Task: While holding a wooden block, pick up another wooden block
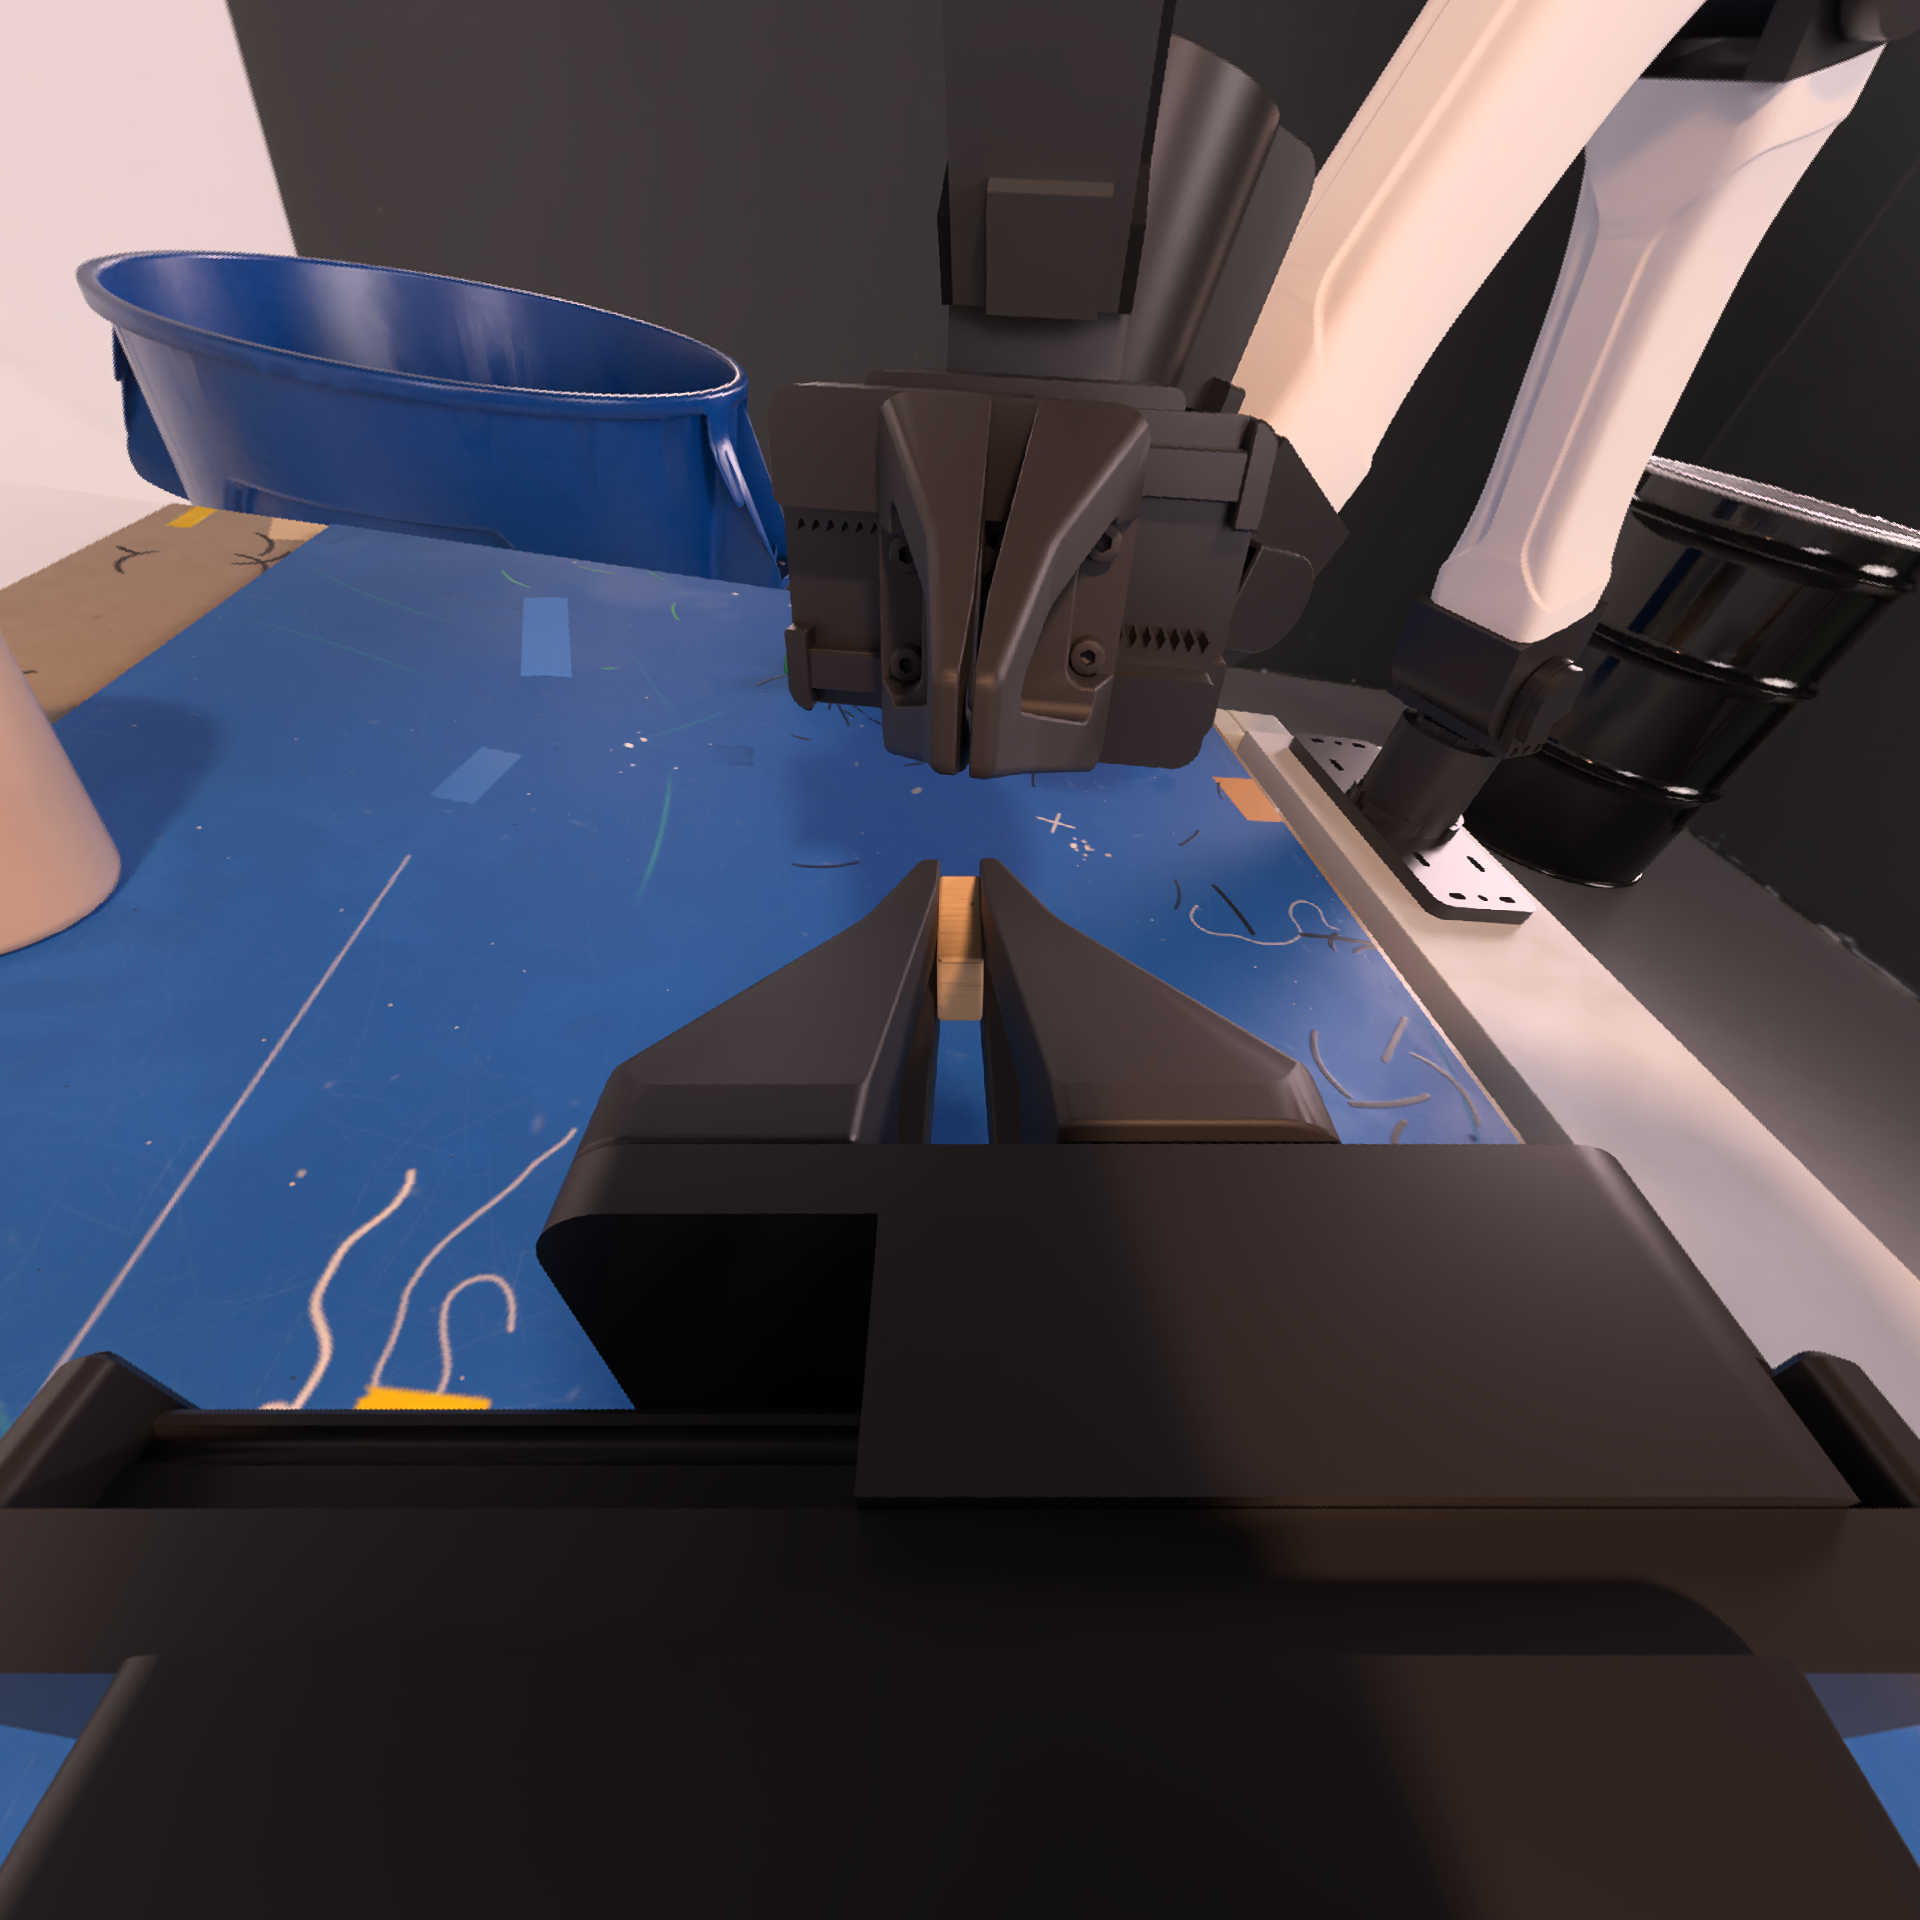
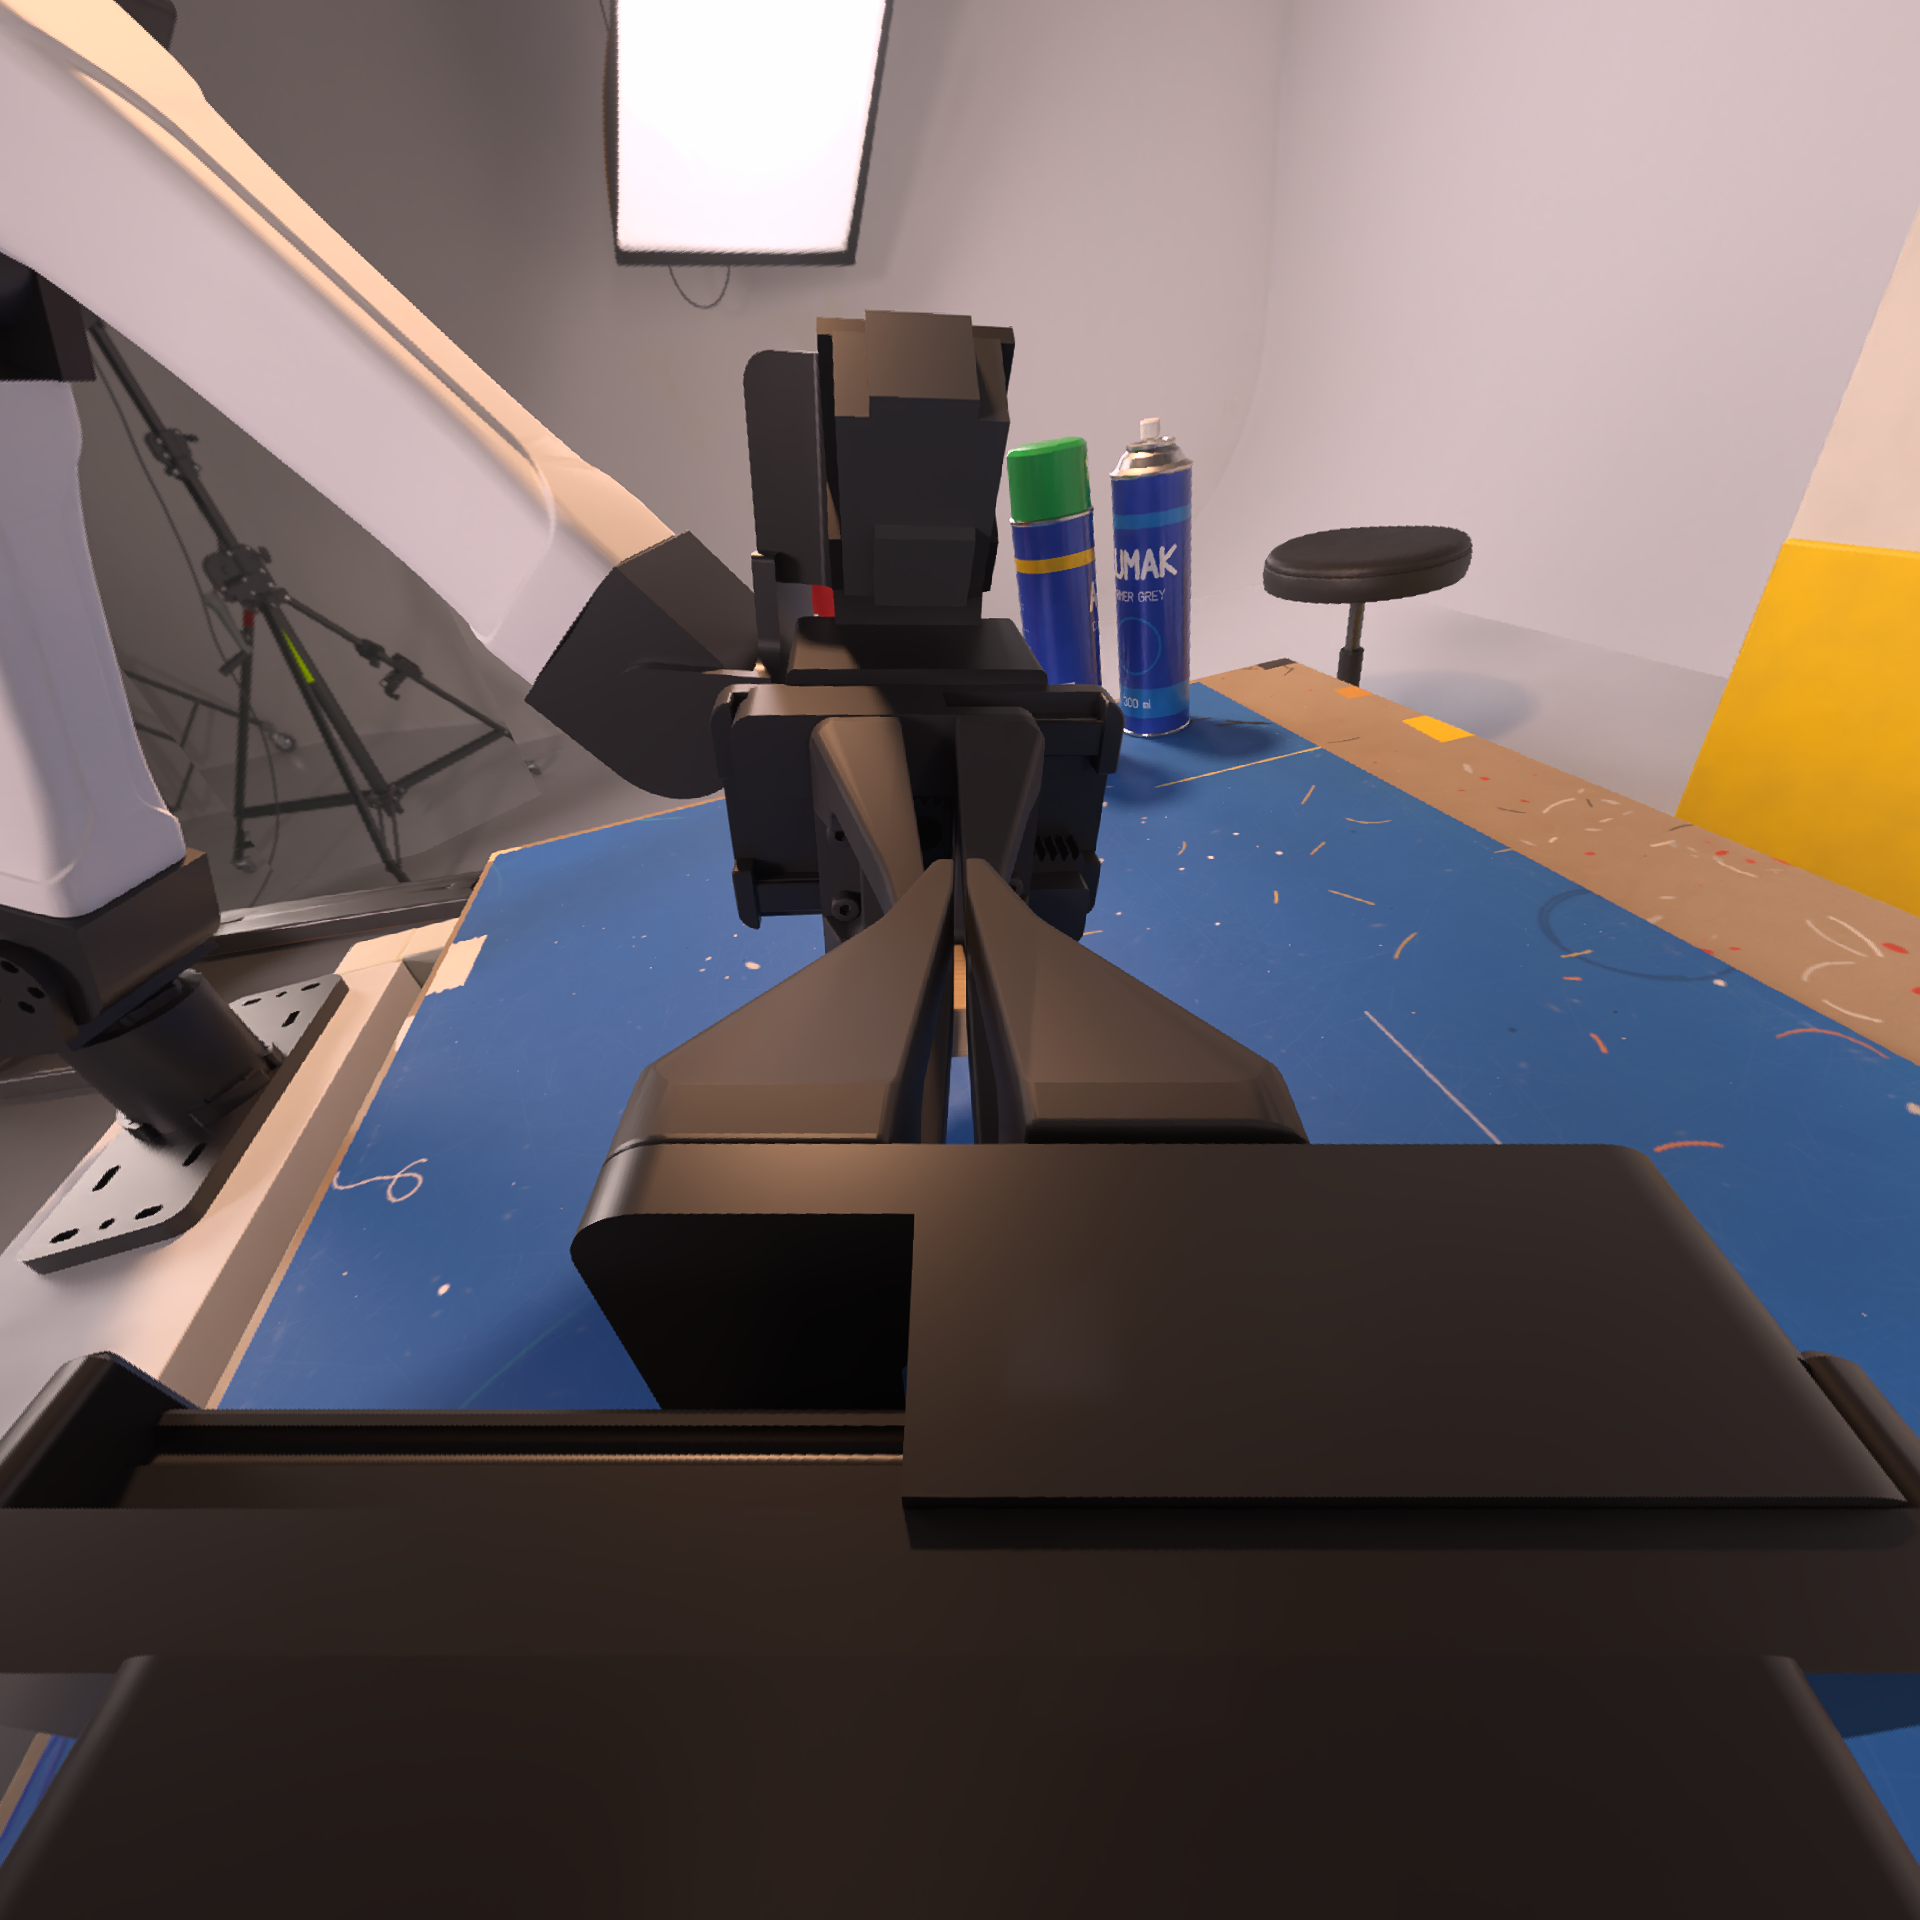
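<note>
My left gripper (image 1: 958, 878) is shut on a small light wooden block (image 1: 958, 961), held between its fingers a little above the blue mat (image 1: 416, 935). My right gripper (image 1: 961, 764) hangs just beyond it, tips down and facing it, fingers together with nothing showing between them. In the right wrist view the right gripper (image 2: 958, 883) has only a narrow gap, with a thin tan sliver (image 2: 959, 982) in it. I cannot tell whether that sliver is the left gripper's block seen through the gap. The left arm's wrist (image 2: 914, 499) stands right behind. No other loose block is in view.
A blue tub (image 1: 416, 416) stands at the mat's far left, with a pale cone-shaped object (image 1: 42, 810) at the left edge. A black ribbed cylinder (image 1: 1683, 707) sits by the right arm's base plate (image 1: 1413, 831). Two spray cans (image 2: 1151, 592) stand at the mat's far edge, and a stool (image 2: 1366, 566) stands beyond the table.
</note>
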Available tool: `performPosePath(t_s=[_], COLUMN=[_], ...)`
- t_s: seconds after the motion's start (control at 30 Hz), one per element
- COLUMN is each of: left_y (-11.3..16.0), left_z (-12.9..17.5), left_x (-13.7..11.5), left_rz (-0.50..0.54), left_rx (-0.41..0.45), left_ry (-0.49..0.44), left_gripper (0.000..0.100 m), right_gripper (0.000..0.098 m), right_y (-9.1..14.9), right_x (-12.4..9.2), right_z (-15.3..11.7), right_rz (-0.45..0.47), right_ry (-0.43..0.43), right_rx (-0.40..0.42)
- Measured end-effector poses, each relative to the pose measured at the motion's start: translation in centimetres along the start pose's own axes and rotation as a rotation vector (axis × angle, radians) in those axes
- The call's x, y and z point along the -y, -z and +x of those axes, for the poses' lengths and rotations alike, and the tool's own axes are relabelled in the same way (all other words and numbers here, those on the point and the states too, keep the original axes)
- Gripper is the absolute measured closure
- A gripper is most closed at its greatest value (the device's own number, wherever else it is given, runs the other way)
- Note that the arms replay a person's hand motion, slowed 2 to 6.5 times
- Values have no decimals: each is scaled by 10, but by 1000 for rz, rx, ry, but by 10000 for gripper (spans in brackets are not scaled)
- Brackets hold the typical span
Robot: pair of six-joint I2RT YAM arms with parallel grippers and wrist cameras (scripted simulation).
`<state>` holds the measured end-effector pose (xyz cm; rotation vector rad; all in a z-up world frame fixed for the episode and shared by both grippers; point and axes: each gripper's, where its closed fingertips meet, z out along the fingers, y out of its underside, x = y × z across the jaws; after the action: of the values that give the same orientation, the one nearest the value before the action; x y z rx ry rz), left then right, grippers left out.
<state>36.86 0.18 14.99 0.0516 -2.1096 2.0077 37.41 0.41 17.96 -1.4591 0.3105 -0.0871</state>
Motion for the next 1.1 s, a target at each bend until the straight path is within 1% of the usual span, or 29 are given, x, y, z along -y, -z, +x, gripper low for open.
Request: performPosePath(t_s=[0.27, 0.53, 0.63, 0.73, 0.8, 0.9, 1.0, 1.1], left_y=[0, 1, 5, 11, 15, 20, 25, 29], left_z=[0, -2, -5, -11, -15, -21, -26, -30], left_x=[1, 4, 4, 2, 0, 0, 1, 3], left_rz=[6, 35, 40, 39, 36, 32, 33, 38], left_rx=[-7, -12, 0, 26, 47, 77, 98, 113], left_ry=[15, 37, 42, 42, 41, 34, 30, 30], left_gripper=[940, 940, 940, 940, 940, 940, 939, 939], right_gripper=[957, 947, 907, 870, 864, 863, 863, 863], right_y=[0, 2, 6, 13, 20, 32, 44, 56], right_x=[-1, 1, 1, 0, -1, -5, -17, -34], right_z=[1, 3, 9, 16, 22, 32, 40, 46], right_rz=[-2, 17, 15, -8, -35, -99, -202, -334], right_ry=[-3, -13, -8, 12, 33, 67, 86, 89], right_rx=[-3, -6, -27, -72, -111, -173, -226, -257])
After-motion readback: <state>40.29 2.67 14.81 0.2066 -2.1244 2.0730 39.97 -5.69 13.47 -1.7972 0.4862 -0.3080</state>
